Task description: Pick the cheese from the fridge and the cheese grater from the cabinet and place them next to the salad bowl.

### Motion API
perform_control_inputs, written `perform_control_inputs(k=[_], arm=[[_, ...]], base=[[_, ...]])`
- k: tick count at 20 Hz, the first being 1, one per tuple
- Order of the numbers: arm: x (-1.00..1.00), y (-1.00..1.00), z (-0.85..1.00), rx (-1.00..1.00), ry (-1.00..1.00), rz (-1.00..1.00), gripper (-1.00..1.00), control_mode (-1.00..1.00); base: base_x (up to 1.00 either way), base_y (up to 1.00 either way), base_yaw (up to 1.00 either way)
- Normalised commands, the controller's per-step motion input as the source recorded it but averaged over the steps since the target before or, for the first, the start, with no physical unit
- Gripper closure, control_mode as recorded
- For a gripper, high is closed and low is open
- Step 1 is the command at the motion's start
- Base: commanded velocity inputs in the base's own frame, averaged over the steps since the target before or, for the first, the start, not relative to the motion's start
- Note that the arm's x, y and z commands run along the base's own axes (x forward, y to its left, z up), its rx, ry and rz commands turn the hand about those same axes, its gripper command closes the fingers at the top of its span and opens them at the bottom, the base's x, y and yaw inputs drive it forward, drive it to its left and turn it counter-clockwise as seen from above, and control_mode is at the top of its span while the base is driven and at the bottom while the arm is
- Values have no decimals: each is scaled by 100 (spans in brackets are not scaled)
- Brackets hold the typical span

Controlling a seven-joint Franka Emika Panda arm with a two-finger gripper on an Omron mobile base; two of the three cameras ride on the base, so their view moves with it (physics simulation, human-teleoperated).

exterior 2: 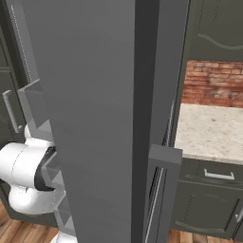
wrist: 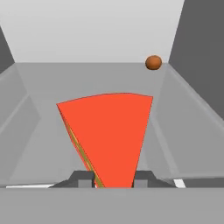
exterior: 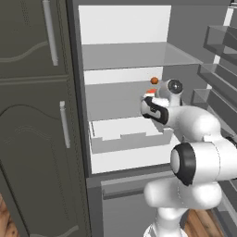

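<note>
The fridge (exterior: 125, 55) stands open, white inside, and the arm reaches into it over the pale drawer (exterior: 129, 136), with the hand at the level of the middle shelf. In the hand view the gripper (wrist: 113, 178) is clenched on the cheese (wrist: 109, 131): the red face of the wedge fans out from between the two dark fingertips (wrist: 83, 178), with a thin yellow edge showing along its left side. In the left base view a sliver of the cheese (exterior: 150, 92) shows red just beyond the hand, above the shelf. A small brown-orange ball (wrist: 153, 62) lies at the far right corner of the shelf, well apart from the cheese. In the right base view the fridge's open door (exterior 2: 95, 118) is near the camera, and to its right a speckled counter (exterior 2: 209, 130) runs in front of a red brick wall (exterior 2: 213, 83).
</note>
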Motion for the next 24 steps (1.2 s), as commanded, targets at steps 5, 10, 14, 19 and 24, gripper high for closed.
perform_control_inputs(k=[5,10,14,19,24], arm=[[-50,23,6,-2,12,-8,100,-100],[-58,32,0,0,1,-8,100,-100],[-69,24,0,2,-2,-7,100,-100],[-62,20,2,4,-3,-6,100,-100],[-67,12,17,1,-1,-4,100,-100]], base=[[0,0,0],[0,0,0],[0,0,0],[0,0,0],[0,0,0]])
